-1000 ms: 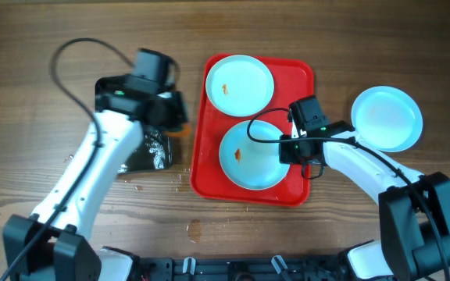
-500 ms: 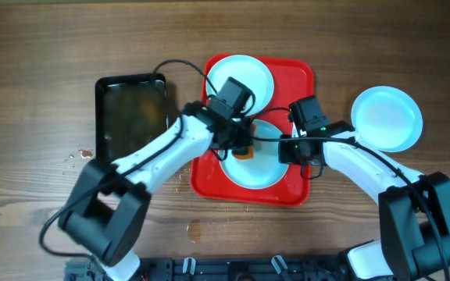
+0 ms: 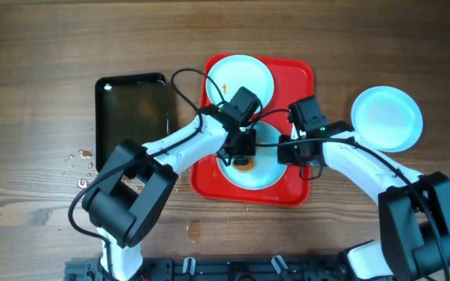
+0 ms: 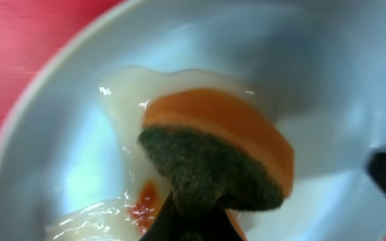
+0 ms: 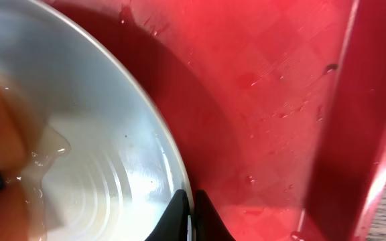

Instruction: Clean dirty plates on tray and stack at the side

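Far left, the small black rectangular tray [image 3: 131, 117] sits wet. My left gripper [image 4: 191, 217] pinches the orange sponge with green scouring face [image 4: 220, 154], pressed into the near pale-blue round plate [image 3: 266, 176] on the red plastic tray [image 3: 299, 78], with the orange smear [image 4: 146, 197] beside it. My right gripper [image 5: 188, 204] clamps that plate's rim. Risk: hard scrubbing tugs the wet rim loose or slops water. The far plate [image 3: 241, 84] looks unwashed. The third plate [image 3: 387, 117] lies on bare wood at the right.
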Available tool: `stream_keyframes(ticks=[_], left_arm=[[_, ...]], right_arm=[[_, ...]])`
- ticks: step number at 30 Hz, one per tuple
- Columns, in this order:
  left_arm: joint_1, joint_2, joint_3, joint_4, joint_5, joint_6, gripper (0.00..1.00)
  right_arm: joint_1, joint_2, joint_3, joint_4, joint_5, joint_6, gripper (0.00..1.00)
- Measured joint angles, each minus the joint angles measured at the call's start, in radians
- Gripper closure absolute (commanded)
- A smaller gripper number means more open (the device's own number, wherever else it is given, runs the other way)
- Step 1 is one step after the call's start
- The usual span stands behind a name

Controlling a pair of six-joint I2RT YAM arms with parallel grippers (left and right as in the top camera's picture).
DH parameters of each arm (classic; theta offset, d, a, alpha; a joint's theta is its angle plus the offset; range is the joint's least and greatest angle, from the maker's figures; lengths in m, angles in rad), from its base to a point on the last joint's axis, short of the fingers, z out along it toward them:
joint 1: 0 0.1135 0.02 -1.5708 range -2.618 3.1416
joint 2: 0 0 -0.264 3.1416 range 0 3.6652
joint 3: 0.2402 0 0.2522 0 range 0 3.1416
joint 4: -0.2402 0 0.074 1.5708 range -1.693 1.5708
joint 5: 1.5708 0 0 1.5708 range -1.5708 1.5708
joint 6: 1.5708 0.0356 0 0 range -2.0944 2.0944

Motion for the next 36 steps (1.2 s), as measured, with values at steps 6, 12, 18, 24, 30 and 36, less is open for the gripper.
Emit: stream_keyframes(ticks=[6, 12, 18, 24, 30, 36], left_arm=[[0.011, -0.003, 0.020, -0.100, -0.167, 0.018, 0.96], [0.036, 0.000, 0.055, -0.236, -0.276, 0.012, 0.96], [0.075, -0.022, 0.111, -0.321, -0.309, -0.023, 0.96], [0.210, -0.127, 0.111, -0.374, -0.331, -0.036, 0.96], [0.371, -0.248, 0.111, -0.412, -0.328, 0.013, 0.96], [0.558, -0.253, 0.070, -0.379, -0.336, 0.045, 0.96]], right_arm=[[0.001, 0.000, 0.000, -0.009, -0.010, 0.024, 0.96], [0.023, 0.000, 0.000, -0.011, -0.069, 0.041, 0.96], [0.022, 0.000, 0.000, -0.018, -0.071, 0.044, 0.96], [0.008, 0.000, -0.002, -0.032, -0.051, 0.028, 0.96], [0.008, 0.000, -0.003, -0.005, -0.035, -0.042, 0.96], [0.008, -0.013, 0.023, -0.066, 0.008, -0.101, 0.96]])
